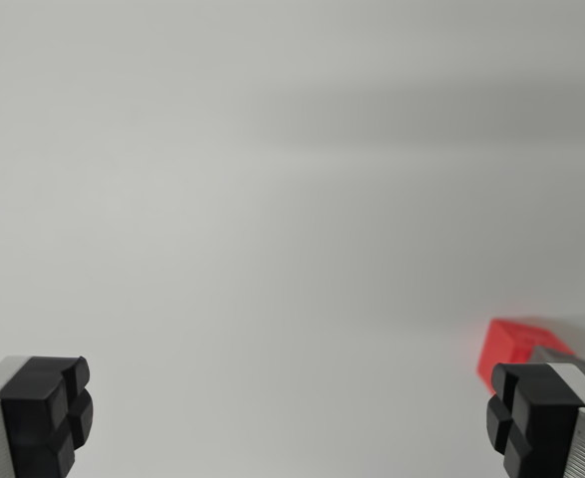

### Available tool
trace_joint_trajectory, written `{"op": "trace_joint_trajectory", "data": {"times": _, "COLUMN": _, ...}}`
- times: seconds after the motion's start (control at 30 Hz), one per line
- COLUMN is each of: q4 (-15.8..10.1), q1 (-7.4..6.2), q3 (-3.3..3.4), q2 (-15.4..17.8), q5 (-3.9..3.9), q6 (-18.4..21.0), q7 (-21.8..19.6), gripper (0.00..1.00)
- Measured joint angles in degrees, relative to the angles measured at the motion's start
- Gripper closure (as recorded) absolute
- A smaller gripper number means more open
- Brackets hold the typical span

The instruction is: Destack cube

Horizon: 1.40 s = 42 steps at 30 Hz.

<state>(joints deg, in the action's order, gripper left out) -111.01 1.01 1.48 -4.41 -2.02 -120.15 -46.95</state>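
A red cube (511,349) shows at the wrist view's lower right, partly hidden behind my right finger (536,413). Only its top and one side are visible, so I cannot tell whether it rests on another cube. My gripper (287,418) is open, its two black-padded fingers far apart at the bottom corners, with nothing between them. The left finger (48,413) is well away from the cube.
A plain pale grey surface (272,199) fills the whole view, with a soft shadow band across the upper part.
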Motion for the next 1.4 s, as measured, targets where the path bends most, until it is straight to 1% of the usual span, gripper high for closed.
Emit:
{"op": "trace_joint_trajectory", "data": {"times": 0.47, "q4": 0.0, "q1": 0.0, "q3": 0.01, "q2": 0.0, "q5": 0.0, "q6": 0.0, "q7": 0.0, "gripper": 0.0}}
{"op": "trace_joint_trajectory", "data": {"times": 0.8, "q4": -1.1, "q1": 0.2, "q3": 0.32, "q2": 0.3, "q5": 0.0, "q6": -0.4, "q7": 0.1, "gripper": 0.0}}
{"op": "trace_joint_trajectory", "data": {"times": 1.07, "q4": -3.0, "q1": 0.56, "q3": 0.81, "q2": 1.0, "q5": 0.0, "q6": -1.3, "q7": 0.5, "gripper": 0.0}}
{"op": "trace_joint_trajectory", "data": {"times": 1.4, "q4": -6.2, "q1": 1.15, "q3": 1.82, "q2": 2.2, "q5": 0.0, "q6": -2.8, "q7": 1.1, "gripper": 0.0}}
